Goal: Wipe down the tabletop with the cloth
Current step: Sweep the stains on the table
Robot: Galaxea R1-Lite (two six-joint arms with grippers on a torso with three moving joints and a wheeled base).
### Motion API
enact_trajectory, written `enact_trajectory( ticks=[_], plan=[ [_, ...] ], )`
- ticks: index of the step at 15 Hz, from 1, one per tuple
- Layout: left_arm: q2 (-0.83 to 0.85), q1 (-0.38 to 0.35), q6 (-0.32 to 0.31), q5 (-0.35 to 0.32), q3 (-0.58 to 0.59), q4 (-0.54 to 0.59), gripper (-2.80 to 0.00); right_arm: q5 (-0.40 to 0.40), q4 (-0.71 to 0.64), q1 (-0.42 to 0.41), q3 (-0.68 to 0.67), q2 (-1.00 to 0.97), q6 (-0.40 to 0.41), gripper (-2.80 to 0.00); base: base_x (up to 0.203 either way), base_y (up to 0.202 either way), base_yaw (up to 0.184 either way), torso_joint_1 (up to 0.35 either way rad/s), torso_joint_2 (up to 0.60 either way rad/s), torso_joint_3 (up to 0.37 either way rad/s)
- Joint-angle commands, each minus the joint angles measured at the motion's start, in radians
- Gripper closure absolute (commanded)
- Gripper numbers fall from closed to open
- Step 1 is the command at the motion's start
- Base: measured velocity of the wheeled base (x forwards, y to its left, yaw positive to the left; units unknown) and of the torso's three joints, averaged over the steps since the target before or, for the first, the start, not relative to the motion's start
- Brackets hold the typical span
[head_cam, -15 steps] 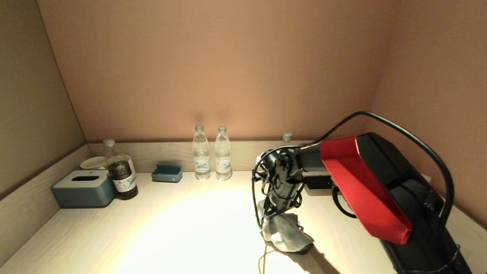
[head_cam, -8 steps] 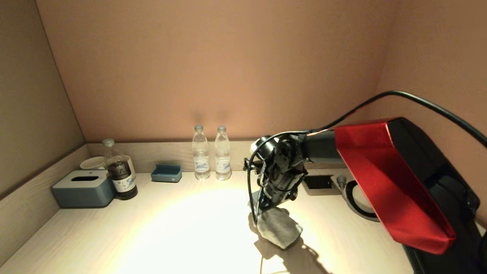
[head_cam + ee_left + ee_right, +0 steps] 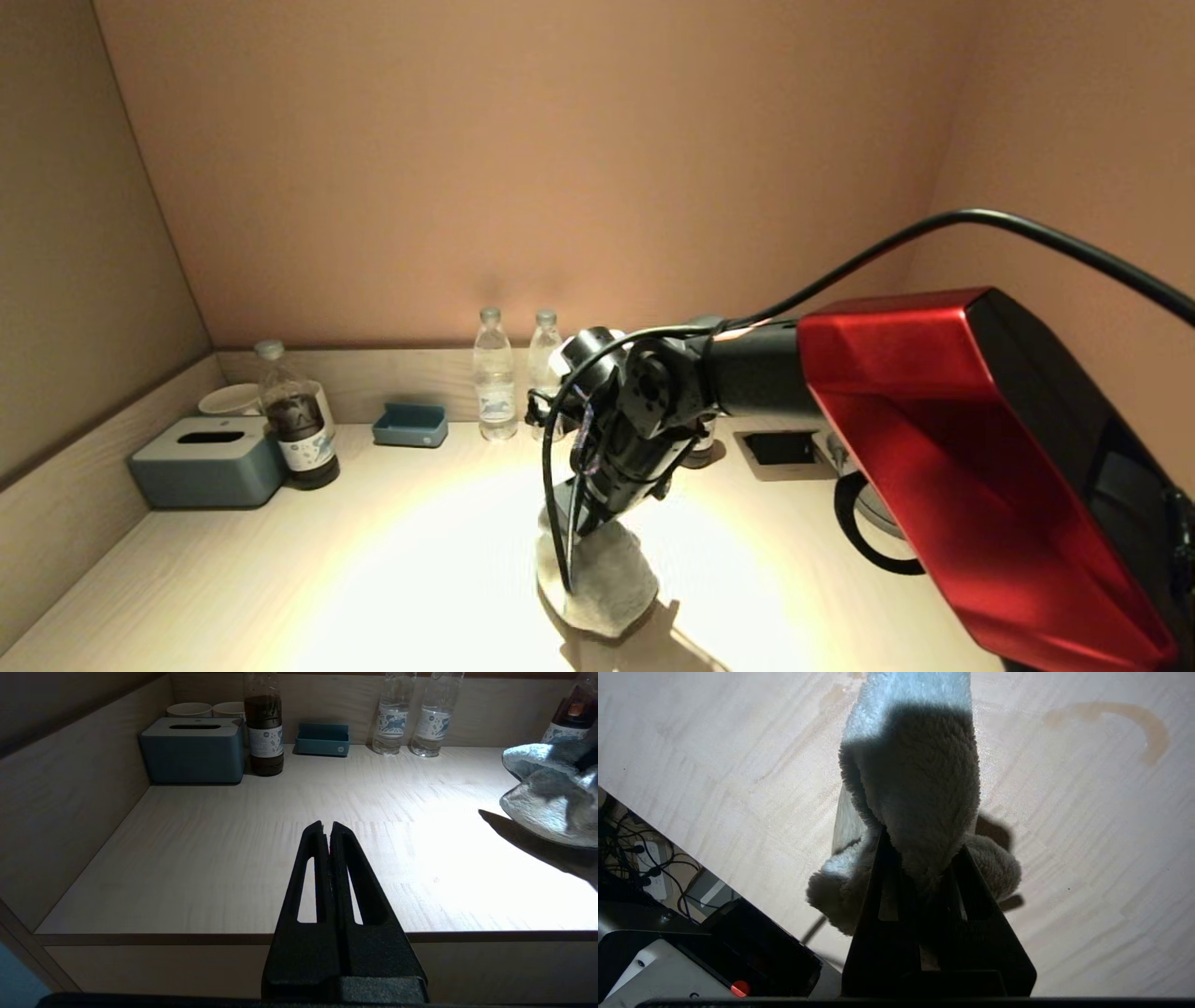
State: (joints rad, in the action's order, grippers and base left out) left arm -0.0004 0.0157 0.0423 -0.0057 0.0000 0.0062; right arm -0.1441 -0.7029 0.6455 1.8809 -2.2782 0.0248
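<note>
- My right claw (image 3: 583,513) is clamped tight on the grey cloth (image 3: 597,583), pinching a bunched fold near one end; the rest hangs bunched below, clear of the tabletop (image 3: 280,579)
- Cloth hangs over the bright middle of the tabletop, toward the front edge, well apart from the things along the back
- Wrist view shows a curved brown stain (image 3: 1125,723) on the wood beside the cloth, not under it, so I judge that patch unwiped
- My left claw (image 3: 331,833) is pressed together on nothing, hanging off the front edge of the tabletop, idle
- Risk: only a small pinch of cloth is held; dragging hard against the wood could pull the fold out from my fingers (image 3: 882,891)
- Risk: the cloth is folded over itself, so a pass may ride on a narrow strip and miss the stain
- Risk: two water bottles (image 3: 495,383) stand near my wrist at the back; a wide sweep that way could topple them
- Risk: the dark bottle (image 3: 297,420) and tissue box (image 3: 207,462) wait at the far left if I overshoot
- The loose cable (image 3: 560,485) on my wrist hangs close to the cloth and could snag
</note>
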Motion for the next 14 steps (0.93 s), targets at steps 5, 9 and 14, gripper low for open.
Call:
enact_trajectory(
  ticks=[5, 9, 14],
  plan=[
    [0.000, -0.001, 0.001, 0.000, 0.000, 0.000, 0.00, -0.020, 0.396, 0.100, 0.052, -0.108, 0.048, 0.00, 0.000, 0.000, 0.000, 0.000, 0.00, 0.000],
    [0.000, 0.000, 0.001, 0.000, 0.000, 0.000, 0.00, -0.008, 0.567, 0.134, 0.050, -0.193, 0.119, 0.00, 0.000, 0.000, 0.000, 0.000, 0.00, 0.000],
    [0.000, 0.000, 0.001, 0.000, 0.000, 0.000, 0.00, -0.002, 0.621, 0.136, 0.050, -0.236, 0.119, 0.00, 0.000, 0.000, 0.000, 0.000, 0.00, 0.000]
  ],
)
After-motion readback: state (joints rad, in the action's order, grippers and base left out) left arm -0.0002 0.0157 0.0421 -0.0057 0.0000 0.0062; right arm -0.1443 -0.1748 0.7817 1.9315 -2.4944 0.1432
